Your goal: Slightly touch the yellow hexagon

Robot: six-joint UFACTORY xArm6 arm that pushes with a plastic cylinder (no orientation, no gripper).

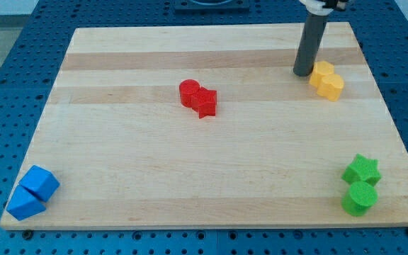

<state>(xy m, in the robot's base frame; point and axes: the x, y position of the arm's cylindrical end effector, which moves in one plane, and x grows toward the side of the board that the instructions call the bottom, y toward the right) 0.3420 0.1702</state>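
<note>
Two yellow blocks sit touching each other at the view's upper right. The farther one looks like the yellow hexagon; the nearer yellow block lies just below and right of it, its shape unclear. My tip (pixel 303 73) stands on the board right against the left side of the farther yellow block, the hexagon. The dark rod rises from there to the view's top edge.
A red cylinder (pixel 189 93) and a red star (pixel 206 102) touch near the board's middle. Two blue blocks (pixel 40 182) (pixel 25 204) lie at the bottom left corner. A green star (pixel 362 171) and a green cylinder (pixel 360 198) sit at the bottom right.
</note>
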